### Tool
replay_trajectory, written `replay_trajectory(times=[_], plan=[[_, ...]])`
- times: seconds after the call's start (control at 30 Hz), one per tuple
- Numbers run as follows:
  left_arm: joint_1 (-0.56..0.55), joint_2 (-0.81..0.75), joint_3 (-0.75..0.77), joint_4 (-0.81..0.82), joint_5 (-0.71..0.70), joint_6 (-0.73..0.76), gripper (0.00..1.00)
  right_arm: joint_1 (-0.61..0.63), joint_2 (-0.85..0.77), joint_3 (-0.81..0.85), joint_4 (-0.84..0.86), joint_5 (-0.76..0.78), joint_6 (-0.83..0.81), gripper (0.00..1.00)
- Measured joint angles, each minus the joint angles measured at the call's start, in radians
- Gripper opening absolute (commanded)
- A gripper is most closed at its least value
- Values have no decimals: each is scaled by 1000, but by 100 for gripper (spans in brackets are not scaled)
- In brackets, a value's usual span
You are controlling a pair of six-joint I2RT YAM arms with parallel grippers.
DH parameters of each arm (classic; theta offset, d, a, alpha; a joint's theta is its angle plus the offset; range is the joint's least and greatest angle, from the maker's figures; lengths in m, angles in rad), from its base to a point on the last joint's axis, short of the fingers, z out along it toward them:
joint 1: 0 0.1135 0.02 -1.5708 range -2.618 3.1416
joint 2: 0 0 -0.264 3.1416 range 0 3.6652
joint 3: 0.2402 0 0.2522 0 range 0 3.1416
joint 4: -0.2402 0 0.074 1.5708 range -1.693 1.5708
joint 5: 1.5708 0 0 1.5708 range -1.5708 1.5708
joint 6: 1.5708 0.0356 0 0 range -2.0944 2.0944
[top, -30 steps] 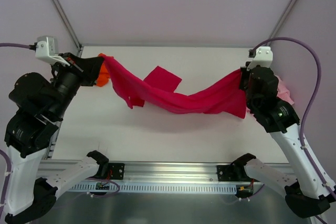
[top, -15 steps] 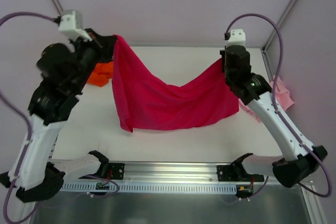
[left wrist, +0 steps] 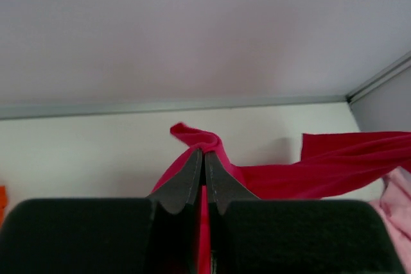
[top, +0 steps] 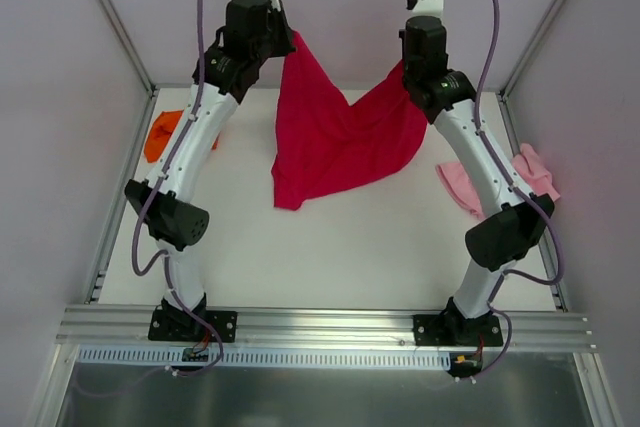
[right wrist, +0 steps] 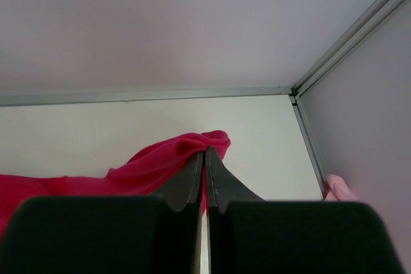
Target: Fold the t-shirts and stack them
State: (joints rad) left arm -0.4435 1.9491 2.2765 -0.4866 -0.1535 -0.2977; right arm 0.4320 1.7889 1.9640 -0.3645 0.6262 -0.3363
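Note:
The crimson red t-shirt (top: pixel 335 132) hangs in the air between both raised arms, sagging in the middle, its lower edge near the table. My left gripper (top: pixel 290 42) is shut on one upper corner of the red cloth (left wrist: pixel 192 136). My right gripper (top: pixel 400 65) is shut on the other corner (right wrist: pixel 209 142). The orange t-shirt (top: pixel 160 134) lies crumpled at the table's left edge. The pale pink t-shirt (top: pixel 500 179) lies bunched at the right edge, and a bit of the pink t-shirt (left wrist: pixel 399 200) shows in the left wrist view.
White tabletop (top: pixel 350 247) boxed in by pale walls with metal corner posts (top: pixel 110 12). An aluminium rail (top: pixel 320 325) carrying both arm bases runs along the near edge. Both arms stand tall over the table's back half.
Both arms have swung toward the back, holding the red t-shirt off the table. It went from a stretched band to a hanging sheet, and the grippers came closer together.

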Motion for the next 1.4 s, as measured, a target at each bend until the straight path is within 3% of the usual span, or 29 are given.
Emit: replay_trajectory(times=[0.17, 0.3, 0.47, 0.77, 1.03, 1.4], plan=[[-1, -121, 32, 12, 20, 0, 0, -13, -31, 35, 16, 10, -26, 1], [-47, -322, -78, 32, 15, 30, 0, -3, -93, 28, 14, 18, -67, 1], [-134, -599, -213, 40, 15, 70, 0, 61, -318, -86, 24, 32, -129, 1], [-138, -892, -258, 67, 47, 73, 0, 109, -709, -237, 43, 97, -197, 1], [-138, -975, -278, 93, 90, 72, 0, 109, -891, -373, 35, 172, -237, 1], [-138, -959, -245, 108, 187, 70, 0, 109, -940, -379, 15, 199, -240, 1]])
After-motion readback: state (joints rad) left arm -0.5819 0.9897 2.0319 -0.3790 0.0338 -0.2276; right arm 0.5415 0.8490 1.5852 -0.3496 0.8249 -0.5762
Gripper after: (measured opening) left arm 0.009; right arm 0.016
